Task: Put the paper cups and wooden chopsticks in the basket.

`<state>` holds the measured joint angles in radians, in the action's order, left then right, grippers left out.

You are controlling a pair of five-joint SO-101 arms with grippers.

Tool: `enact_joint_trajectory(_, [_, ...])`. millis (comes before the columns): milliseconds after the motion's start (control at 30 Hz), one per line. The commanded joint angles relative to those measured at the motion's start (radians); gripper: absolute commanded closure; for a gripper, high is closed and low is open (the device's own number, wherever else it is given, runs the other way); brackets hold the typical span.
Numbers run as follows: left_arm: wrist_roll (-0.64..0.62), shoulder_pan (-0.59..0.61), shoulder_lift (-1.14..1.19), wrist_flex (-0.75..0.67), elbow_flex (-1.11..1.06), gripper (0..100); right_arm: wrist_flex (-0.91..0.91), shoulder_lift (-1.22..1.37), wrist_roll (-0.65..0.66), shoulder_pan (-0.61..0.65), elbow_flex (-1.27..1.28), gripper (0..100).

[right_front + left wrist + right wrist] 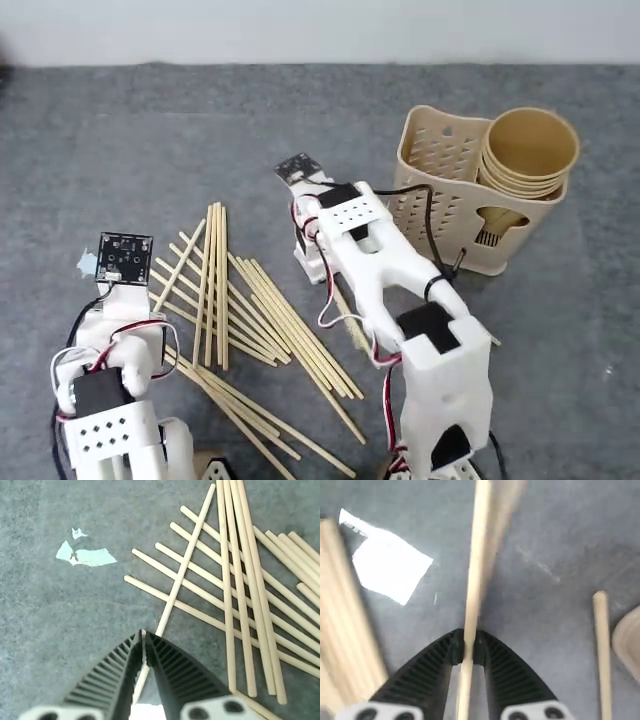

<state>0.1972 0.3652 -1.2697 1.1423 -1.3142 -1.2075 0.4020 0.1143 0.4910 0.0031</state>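
Where the right gripper [465,642] pinches shut, a pale wooden chopstick [479,555] runs between its jaws, with the tan slotted basket [440,170] seemingly at three o'clock.

In your right wrist view, the chopstick [472,580] gripped by the right gripper [466,646] blurs toward its far end and runs off the edge. A blurred bundle of chopsticks [345,620] is cut by the frame. From above, your right arm [385,265] covers part of the basket [435,150] and some loose chopsticks [280,320].
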Motion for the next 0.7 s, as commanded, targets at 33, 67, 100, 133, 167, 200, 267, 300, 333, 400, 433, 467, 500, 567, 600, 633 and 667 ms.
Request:
enact_joint_trajectory(33, [-0.009,0.003,-0.012,-0.023,0.007,99,-0.105,-0.220,0.000,0.031,-0.020,99.1])
enact_joint_trajectory(67, [-0.009,0.003,-0.012,-0.023,0.005,99,-0.127,-0.255,0.000,0.036,-0.020,99.1])
enact_joint_trajectory(100, [-0.009,0.003,-0.012,-0.025,0.001,99,-0.145,-0.289,0.000,0.041,-0.020,99.1])
enact_joint_trajectory(133, [-0.009,0.003,-0.012,-0.026,-0.005,99,-0.163,-0.325,0.000,0.042,-0.020,99.1])
enact_joint_trajectory(167, [-0.008,0.003,-0.012,-0.026,-0.007,99,-0.177,-0.360,0.000,0.045,-0.020,99.1])
enact_joint_trajectory(200, [-0.008,0.003,-0.012,-0.026,-0.007,99,-0.191,-0.395,0.000,0.047,-0.020,99.1])
enact_joint_trajectory(267, [-0.006,0.005,-0.012,-0.026,-0.008,99,-0.208,-0.464,0.002,0.047,-0.020,99.1])
enact_joint_trajectory(300, [-0.006,0.005,-0.012,-0.026,-0.008,99,-0.214,-0.498,0.002,0.045,-0.020,99.1])
enact_joint_trajectory(333, [-0.006,0.005,-0.012,-0.026,-0.008,99,-0.217,-0.532,0.002,0.044,-0.020,99.1])
enact_joint_trajectory(400, [-0.006,0.005,-0.012,-0.026,-0.008,99,-0.213,-0.602,0.002,0.044,-0.021,99.1])
enact_joint_trajectory(433, [-0.006,0.005,-0.012,-0.026,-0.008,99,-0.211,-0.636,0.002,0.044,-0.029,99.1])
enact_joint_trajectory(467, [-0.006,0.005,-0.012,-0.026,-0.008,99,-0.211,-0.662,0.002,0.042,-0.044,99.1])
enact_joint_trajectory(500, [-0.006,0.005,-0.012,-0.026,-0.008,99,-0.209,-0.690,0.002,0.042,-0.061,99.1])
enact_joint_trajectory(567, [-0.006,0.005,-0.012,-0.026,-0.008,99,-0.209,-0.731,0.002,0.041,-0.115,99.1])
enact_joint_trajectory(600, [-0.006,0.005,-0.012,-0.026,-0.008,99,-0.209,-0.748,0.002,0.036,-0.150,99.1])
enact_joint_trajectory(633, [-0.006,0.005,-0.012,-0.026,-0.010,99,-0.208,-0.762,0.000,0.027,-0.186,99.1])
enact_joint_trajectory(667, [-0.006,0.005,-0.012,-0.026,-0.010,99,-0.208,-0.771,0.000,0.018,-0.227,99.1])
